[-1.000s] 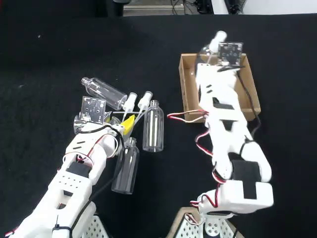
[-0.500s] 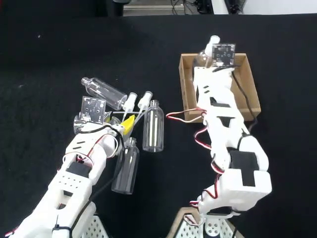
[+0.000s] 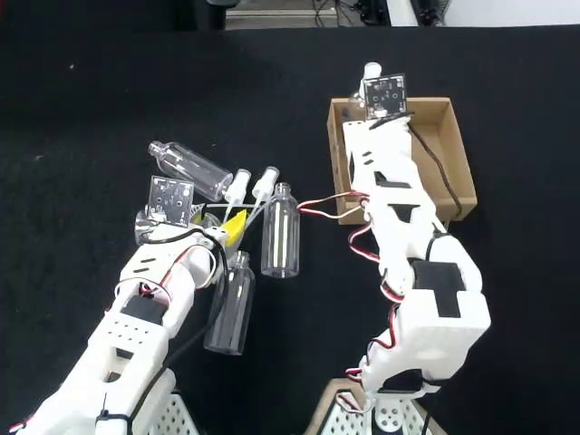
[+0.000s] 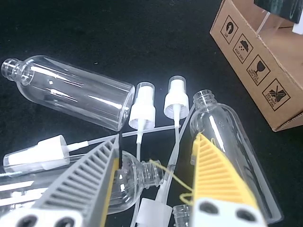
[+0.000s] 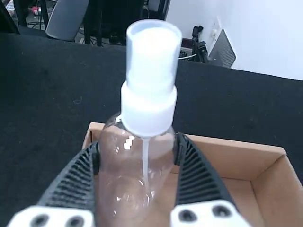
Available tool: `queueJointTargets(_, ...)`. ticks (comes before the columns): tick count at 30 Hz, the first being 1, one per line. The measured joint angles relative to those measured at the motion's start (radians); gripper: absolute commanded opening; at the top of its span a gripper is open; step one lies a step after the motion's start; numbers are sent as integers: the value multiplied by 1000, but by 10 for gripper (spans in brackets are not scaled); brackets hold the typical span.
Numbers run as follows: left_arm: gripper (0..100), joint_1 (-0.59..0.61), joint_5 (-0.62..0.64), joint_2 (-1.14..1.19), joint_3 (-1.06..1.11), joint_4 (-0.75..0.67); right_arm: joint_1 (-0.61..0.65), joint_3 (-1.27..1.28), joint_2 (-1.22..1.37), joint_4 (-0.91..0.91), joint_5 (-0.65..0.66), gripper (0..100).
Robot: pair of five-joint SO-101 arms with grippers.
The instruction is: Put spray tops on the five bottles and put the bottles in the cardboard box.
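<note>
My right gripper (image 5: 137, 156) is shut on a clear bottle with a white spray top (image 5: 149, 90), held over the far left corner of the cardboard box (image 3: 460, 168); the white top (image 3: 372, 71) pokes past the box's far wall. My left gripper (image 4: 156, 142) stands open just above a cluster of loose parts. One capless bottle (image 4: 71, 90) lies on its side, another (image 4: 232, 137) lies beside the yellow finger (image 4: 215, 175), and a third neck (image 4: 142, 177) shows between the fingers. Two white spray tops (image 4: 142, 106) (image 4: 176, 97) lie ahead of the fingertips.
A further spray top (image 4: 38, 151) lies by the grey finger. In the high view a long bottle (image 3: 231, 304) lies against the left arm. The box (image 4: 255, 61) sits to the right of the cluster on the black table (image 3: 91, 109), which has open cloth at the far left.
The right arm has swung the capped bottle leftward over the box. The left arm and the loose bottles have not moved.
</note>
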State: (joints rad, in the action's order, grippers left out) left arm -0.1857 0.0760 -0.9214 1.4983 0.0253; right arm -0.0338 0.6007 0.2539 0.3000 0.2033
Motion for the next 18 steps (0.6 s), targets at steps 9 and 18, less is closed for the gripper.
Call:
queueJointTargets(9,242,0,0,0,0,0,9,-5,21,11,3,79)
queueJointTargets(18,242,0,0,0,0,0,31,-26,52,11,8,276)
